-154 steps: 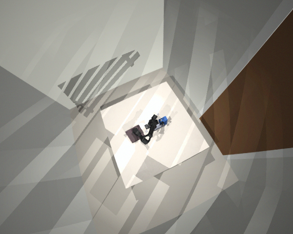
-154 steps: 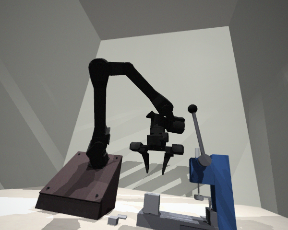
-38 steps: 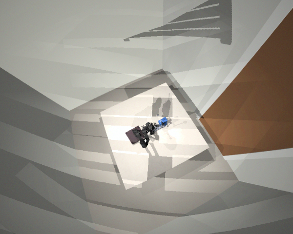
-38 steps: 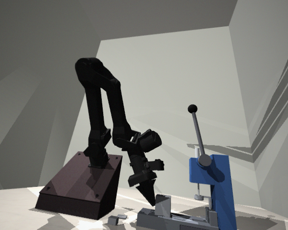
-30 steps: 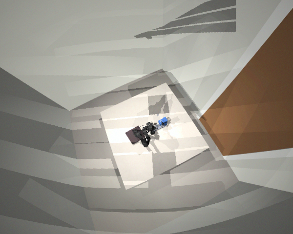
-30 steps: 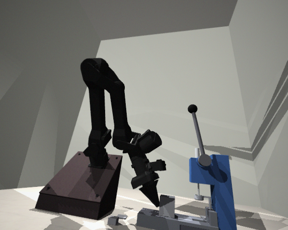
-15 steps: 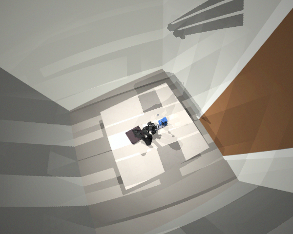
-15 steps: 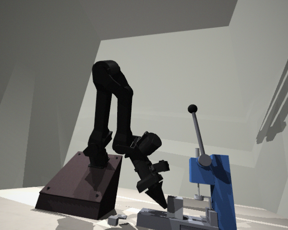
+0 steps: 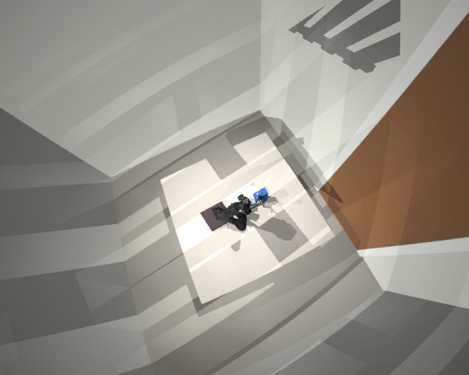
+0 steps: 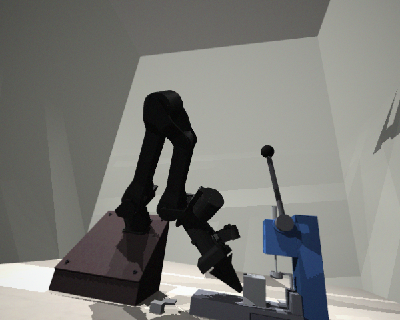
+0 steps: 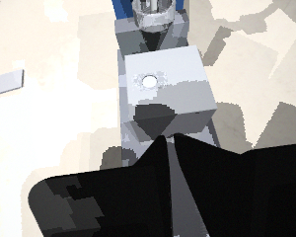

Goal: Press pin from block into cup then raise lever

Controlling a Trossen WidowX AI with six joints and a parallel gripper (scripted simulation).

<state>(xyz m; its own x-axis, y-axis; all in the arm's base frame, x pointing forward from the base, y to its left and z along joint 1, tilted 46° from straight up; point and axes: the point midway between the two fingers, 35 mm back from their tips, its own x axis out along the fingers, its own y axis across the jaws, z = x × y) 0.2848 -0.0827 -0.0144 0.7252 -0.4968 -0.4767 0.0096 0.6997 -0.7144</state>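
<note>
A pale, four-cornered tabletop (image 9: 266, 161) (image 10: 7, 299) (image 11: 39, 163) carries patches of light and shadow, some reaching its edges. In the exterior view, a small grey block (image 10: 157, 306) lies toward the near edge, with a thin, flat grey piece (image 10: 170, 302) at its upper right; whether they join is unclear. The wrist view shows a small, flat grey square (image 11: 11, 81) near its left border. Pale grey walls (image 9: 145, 80) (image 10: 235, 120) surround the tabletop, and a broad orange-brown panel (image 9: 420, 141) lies beyond its right-hand edge in the top view.
</note>
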